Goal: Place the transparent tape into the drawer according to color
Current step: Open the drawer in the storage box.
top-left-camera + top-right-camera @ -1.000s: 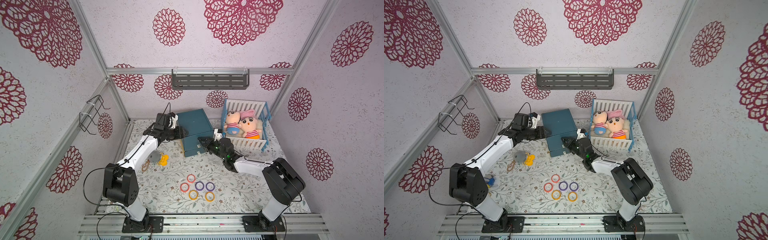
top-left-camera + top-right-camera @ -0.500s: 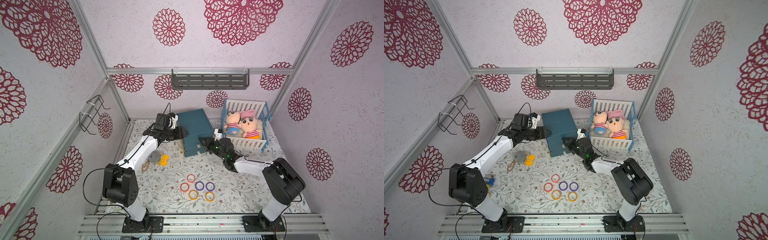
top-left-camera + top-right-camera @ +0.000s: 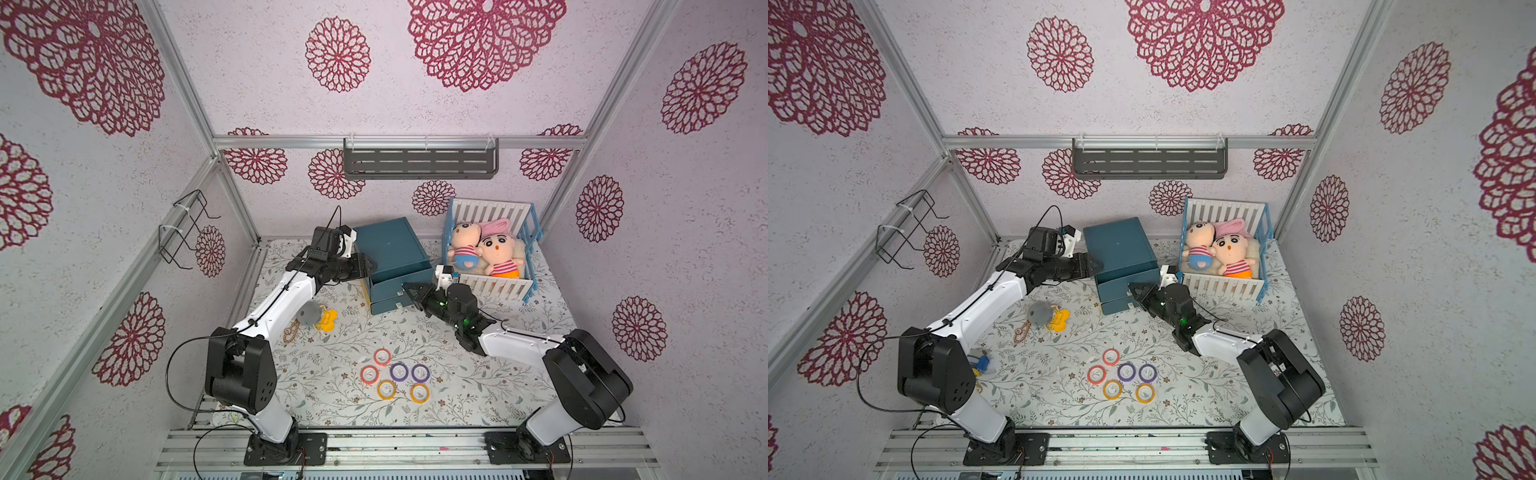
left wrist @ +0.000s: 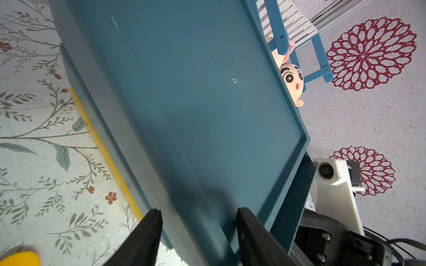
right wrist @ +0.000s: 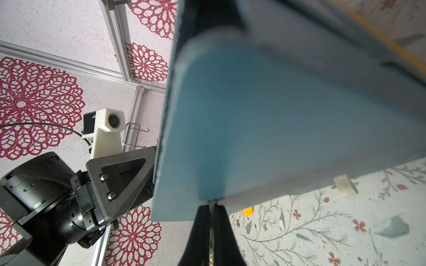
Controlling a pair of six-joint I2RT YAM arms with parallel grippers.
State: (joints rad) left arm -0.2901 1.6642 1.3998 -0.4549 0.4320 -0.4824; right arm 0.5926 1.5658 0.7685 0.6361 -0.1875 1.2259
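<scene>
Floral bench: six tape rings (2 red-orange, 2 purple, 2 yellow) lie clustered front-centre, well apart from teal drawer unit at back. My R claw pinched shut on a pale tab at a drawer front. My L claw, jaws part-open, holds nothing, against unit's left side.

Right gripper jaws closed, pinching drawer tab.
</scene>
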